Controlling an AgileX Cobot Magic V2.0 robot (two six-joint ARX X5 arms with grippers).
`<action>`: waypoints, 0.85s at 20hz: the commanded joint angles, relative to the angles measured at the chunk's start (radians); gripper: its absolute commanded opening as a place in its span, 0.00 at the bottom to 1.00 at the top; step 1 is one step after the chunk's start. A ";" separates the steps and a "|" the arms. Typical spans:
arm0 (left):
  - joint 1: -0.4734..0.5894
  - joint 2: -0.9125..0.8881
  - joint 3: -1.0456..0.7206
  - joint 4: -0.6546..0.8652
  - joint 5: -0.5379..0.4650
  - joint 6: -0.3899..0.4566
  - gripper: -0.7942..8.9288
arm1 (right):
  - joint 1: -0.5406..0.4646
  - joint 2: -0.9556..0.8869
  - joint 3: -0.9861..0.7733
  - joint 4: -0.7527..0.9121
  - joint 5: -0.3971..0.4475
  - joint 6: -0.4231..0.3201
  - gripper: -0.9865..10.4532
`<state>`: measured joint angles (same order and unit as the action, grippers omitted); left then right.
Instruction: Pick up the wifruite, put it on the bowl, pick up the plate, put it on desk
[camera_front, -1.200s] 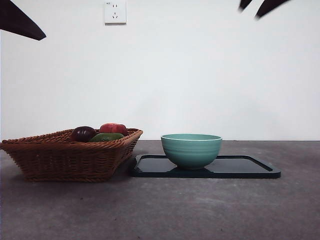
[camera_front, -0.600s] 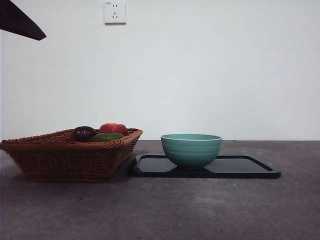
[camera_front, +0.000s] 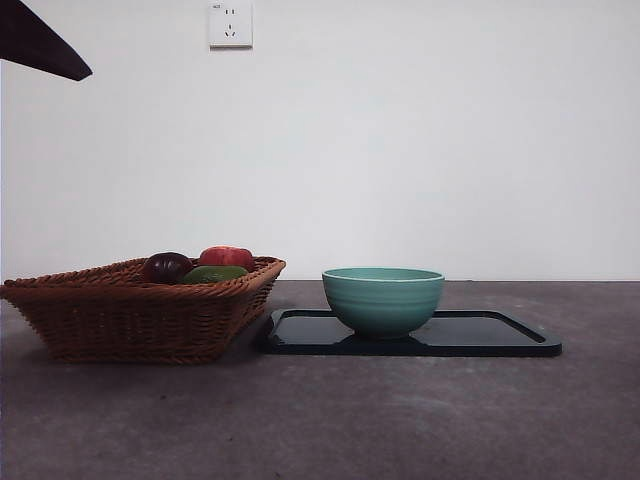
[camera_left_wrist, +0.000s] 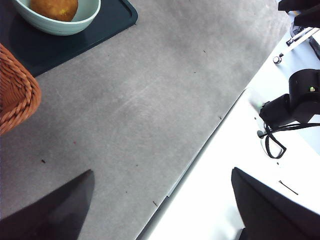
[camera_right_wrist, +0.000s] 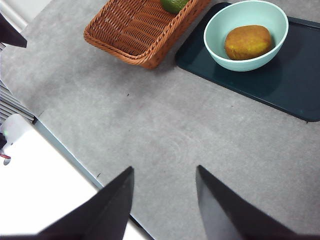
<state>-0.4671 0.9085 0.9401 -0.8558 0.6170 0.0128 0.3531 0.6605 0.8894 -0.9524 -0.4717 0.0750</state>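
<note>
The teal bowl (camera_front: 383, 300) stands on the glossy black tray (camera_front: 480, 335) on the grey desk (camera_front: 350, 420). A brown oval fruit (camera_right_wrist: 248, 42) lies inside the bowl (camera_right_wrist: 215, 30); it also shows in the left wrist view (camera_left_wrist: 54, 8). From the front the bowl's wall hides it. My right gripper (camera_right_wrist: 165, 168) is open and empty, high above the bare desk (camera_right_wrist: 165, 130), apart from the tray (camera_right_wrist: 280, 80). My left gripper (camera_left_wrist: 162, 172) is open and empty, high over the desk's edge, far from the bowl (camera_left_wrist: 65, 29).
A brown wicker basket (camera_front: 130, 310) stands left of the tray, close to it, holding a dark purple fruit (camera_front: 166, 267), a red one (camera_front: 226, 257) and a green one (camera_front: 213, 273). A black arm tip (camera_front: 40, 45) shows at the top left corner. White floor (camera_left_wrist: 225, 190) lies past the desk's edge.
The black jaw tips at the front view's top right corner have moved out of the picture. The bowl, tray and basket have not moved.
</note>
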 joint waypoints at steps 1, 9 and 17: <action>-0.005 0.006 0.011 0.011 0.006 0.012 0.53 | 0.006 0.004 0.010 0.013 -0.003 -0.003 0.26; -0.031 0.024 0.031 0.064 -0.019 -0.015 0.53 | 0.006 0.004 0.010 0.016 -0.004 0.003 0.26; -0.129 0.450 0.463 0.055 -0.246 0.121 0.53 | 0.006 0.004 0.010 0.025 -0.004 0.003 0.26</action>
<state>-0.5869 1.3243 1.3743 -0.8040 0.3752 0.0868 0.3531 0.6605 0.8894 -0.9379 -0.4717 0.0753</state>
